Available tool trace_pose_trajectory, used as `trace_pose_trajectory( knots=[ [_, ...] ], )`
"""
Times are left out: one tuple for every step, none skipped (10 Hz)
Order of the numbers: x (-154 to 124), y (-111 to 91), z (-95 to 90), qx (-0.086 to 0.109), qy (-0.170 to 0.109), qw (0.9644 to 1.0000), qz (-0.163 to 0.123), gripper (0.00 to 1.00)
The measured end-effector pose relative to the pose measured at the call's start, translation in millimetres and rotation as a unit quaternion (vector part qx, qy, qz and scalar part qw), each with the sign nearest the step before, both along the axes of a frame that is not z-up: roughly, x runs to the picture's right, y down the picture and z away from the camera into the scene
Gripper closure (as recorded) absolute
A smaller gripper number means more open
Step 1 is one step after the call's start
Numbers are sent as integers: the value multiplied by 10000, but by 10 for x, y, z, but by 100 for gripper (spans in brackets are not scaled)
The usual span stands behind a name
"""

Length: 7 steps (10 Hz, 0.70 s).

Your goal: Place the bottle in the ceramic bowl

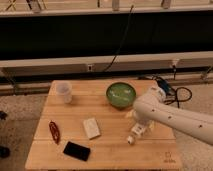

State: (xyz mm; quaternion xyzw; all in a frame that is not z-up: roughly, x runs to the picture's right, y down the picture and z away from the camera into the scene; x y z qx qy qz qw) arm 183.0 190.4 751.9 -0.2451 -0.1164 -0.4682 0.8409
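Note:
The small white bottle (134, 135) lies on the wooden table (107, 152), right of centre, with its cap end pointing to the front left. My gripper (140, 126) hangs from the white arm (170, 116), which reaches in from the right. It is right over the bottle's far end and hides part of it. The glossy green ceramic bowl (121, 94) stands behind the bottle near the table's back edge and holds nothing I can see.
A translucent plastic cup (64, 92) stands at the back left. A flat white block (91, 128) lies mid-table. A black phone-like slab (76, 150) and a red object (54, 131) lie at the front left. Cables (172, 92) lie by the table's back right corner.

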Motion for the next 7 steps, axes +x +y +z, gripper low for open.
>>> trace_pose_trajectory(
  knots=[
    [-2, 7, 17, -18, -47, 10000, -52, 20],
    [4, 33, 43, -59, -109, 9998, -127, 20],
    [10, 47, 71, -76, -167, 9996, -229, 20],
    [12, 66, 103, -100, -243, 9991, -344, 20],
    [12, 62, 113, -100, -256, 9990, -365, 20],
    [10, 64, 142, -120, -309, 9986, -421, 20],
    [16, 70, 159, -140, -348, 9982, -470, 20]
  ],
)
